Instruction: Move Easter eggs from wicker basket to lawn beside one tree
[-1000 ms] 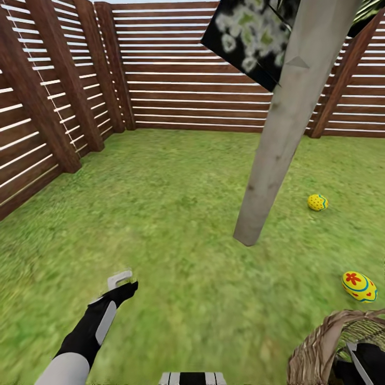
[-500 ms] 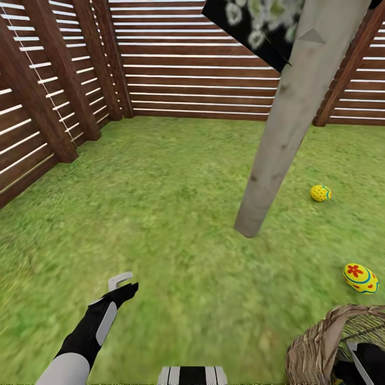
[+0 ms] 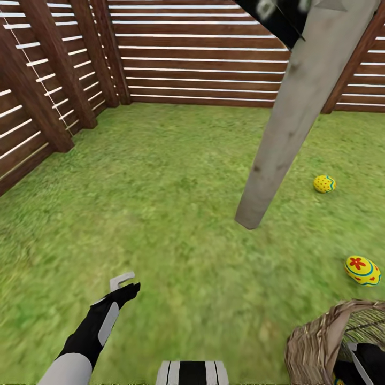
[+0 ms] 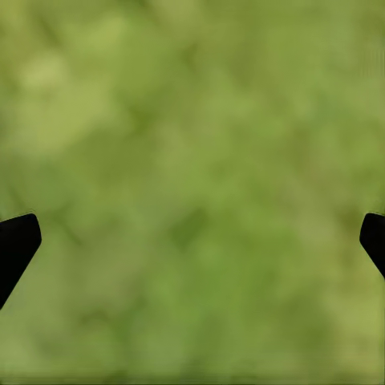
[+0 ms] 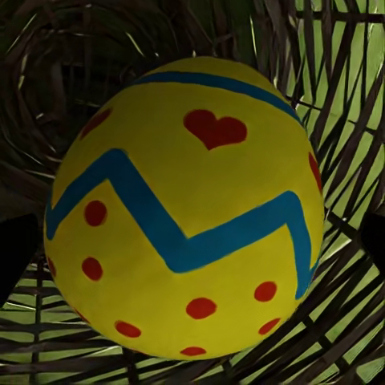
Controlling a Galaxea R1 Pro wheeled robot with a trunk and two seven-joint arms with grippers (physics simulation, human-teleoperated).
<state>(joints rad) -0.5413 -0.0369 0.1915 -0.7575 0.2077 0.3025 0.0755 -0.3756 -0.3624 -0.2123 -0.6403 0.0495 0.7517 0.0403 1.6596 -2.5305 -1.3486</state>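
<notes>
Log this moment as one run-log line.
eggs: two yellow painted Easter eggs on lawn beside pale grey tree trunk | third egg inside brown wicker basket | right pincer: straddling it

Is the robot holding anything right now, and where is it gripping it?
The left gripper is open over the lawn, holding nothing. The right gripper is inside the wicker basket, straddling an Easter egg at its sides; whether it grips cannot be told.
</notes>
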